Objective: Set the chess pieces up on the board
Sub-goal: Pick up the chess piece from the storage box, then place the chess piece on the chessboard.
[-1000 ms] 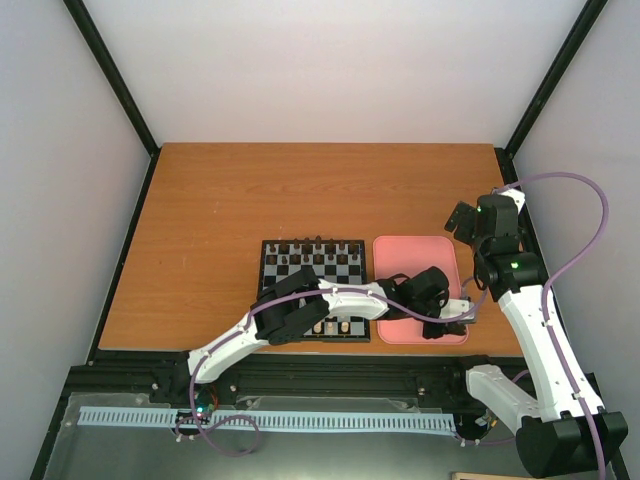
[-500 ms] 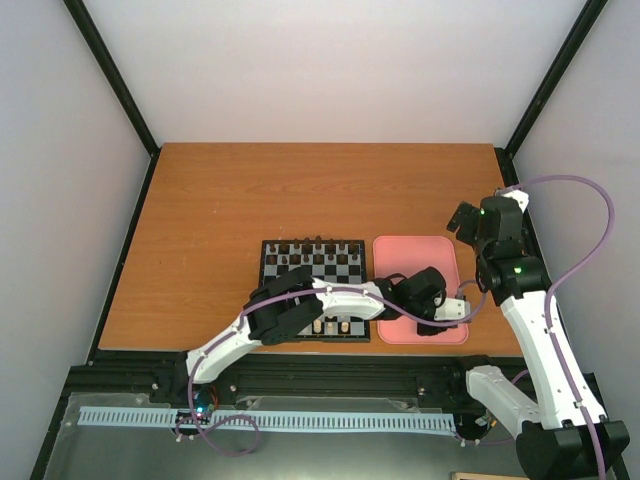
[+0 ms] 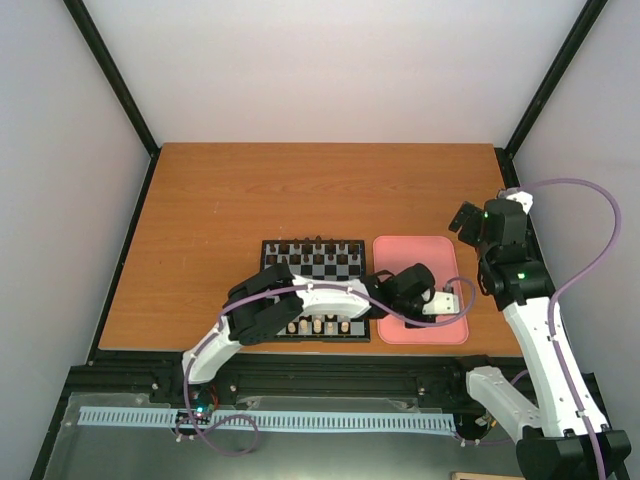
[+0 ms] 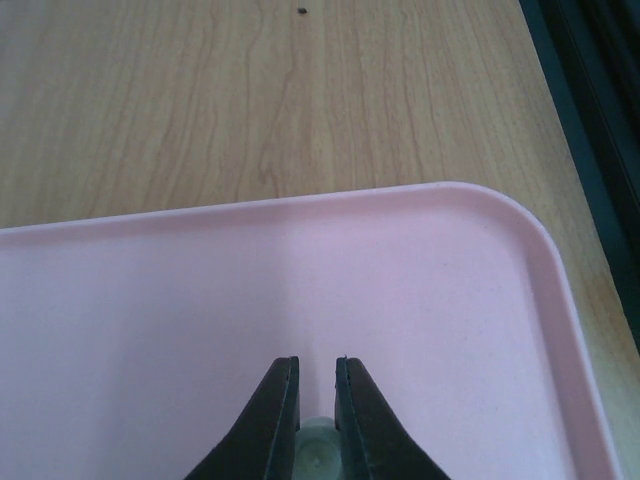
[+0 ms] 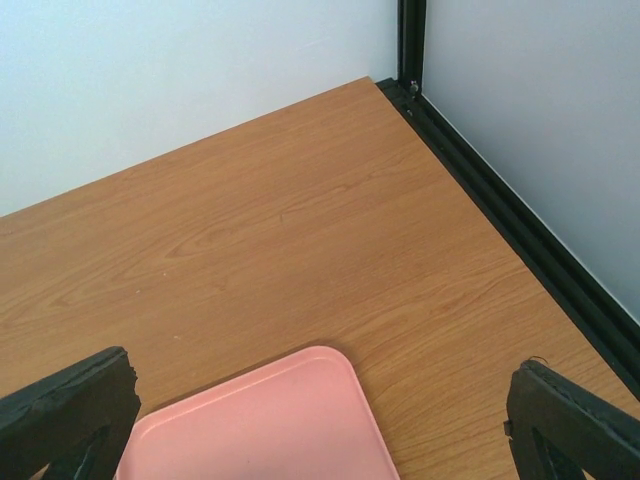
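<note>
The board lies at the table's middle. Dark pieces stand along its far rows and a few pale chess pieces stand in its near row. My left gripper reaches over the pink tray. In the left wrist view its fingers are shut on a pale chess piece above the tray's floor. My right gripper hangs above the table's right side, open wide and empty. In its wrist view, my right gripper is above the tray's far right corner.
The left arm lies across the board's near right part and hides some squares. Black frame posts and rails run along the table's right edge. Bare wooden tabletop lies beyond the board and tray.
My left gripper has drawn back a little toward the left and far side over the tray, with its elbow swinging left. The right arm has shifted slightly.
</note>
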Controlling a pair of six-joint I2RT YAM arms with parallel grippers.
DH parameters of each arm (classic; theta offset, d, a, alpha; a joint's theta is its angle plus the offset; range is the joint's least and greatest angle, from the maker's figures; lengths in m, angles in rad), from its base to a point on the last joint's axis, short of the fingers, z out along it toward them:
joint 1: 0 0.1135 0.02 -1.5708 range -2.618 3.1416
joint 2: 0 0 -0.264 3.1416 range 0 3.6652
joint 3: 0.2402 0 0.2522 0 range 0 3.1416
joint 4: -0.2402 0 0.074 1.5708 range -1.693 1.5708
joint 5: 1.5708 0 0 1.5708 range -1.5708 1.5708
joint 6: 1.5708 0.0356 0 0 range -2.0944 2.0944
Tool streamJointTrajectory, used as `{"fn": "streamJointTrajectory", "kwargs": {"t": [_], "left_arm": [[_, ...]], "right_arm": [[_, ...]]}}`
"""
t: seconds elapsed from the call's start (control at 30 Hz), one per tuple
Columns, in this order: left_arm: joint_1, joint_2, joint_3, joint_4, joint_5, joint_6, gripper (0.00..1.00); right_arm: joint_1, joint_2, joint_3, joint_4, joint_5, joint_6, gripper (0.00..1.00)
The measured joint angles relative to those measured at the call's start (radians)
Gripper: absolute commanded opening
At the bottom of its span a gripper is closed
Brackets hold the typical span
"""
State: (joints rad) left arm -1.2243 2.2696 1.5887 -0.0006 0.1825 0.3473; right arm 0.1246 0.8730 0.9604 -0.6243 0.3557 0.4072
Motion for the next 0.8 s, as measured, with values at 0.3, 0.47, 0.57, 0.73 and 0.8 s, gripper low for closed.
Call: {"fn": "streamJointTrajectory", "kwargs": {"t": [0.3,0.47,0.57,0.73,0.8], "left_arm": [[0.000,-0.193,-0.162,-0.004,-0.101,-0.033,0.01],[0.000,-0.320,-0.291,-0.001,-0.185,-0.082,0.01],[0.000,-0.376,-0.341,-0.016,-0.243,-0.109,0.01],[0.000,-0.499,-0.480,-0.012,-0.317,-0.166,0.01],[-0.002,-0.565,-0.563,0.002,-0.351,-0.191,0.01]], "right_arm": [[-0.001,-0.015,0.000,0.000,-0.025,0.000,1.00],[-0.001,-0.025,-0.008,0.002,-0.052,0.000,1.00],[-0.001,-0.030,-0.021,0.004,-0.069,0.001,1.00],[-0.001,-0.032,-0.027,0.008,-0.095,0.002,1.00],[-0.001,-0.039,-0.028,0.010,-0.103,0.002,1.00]]}}
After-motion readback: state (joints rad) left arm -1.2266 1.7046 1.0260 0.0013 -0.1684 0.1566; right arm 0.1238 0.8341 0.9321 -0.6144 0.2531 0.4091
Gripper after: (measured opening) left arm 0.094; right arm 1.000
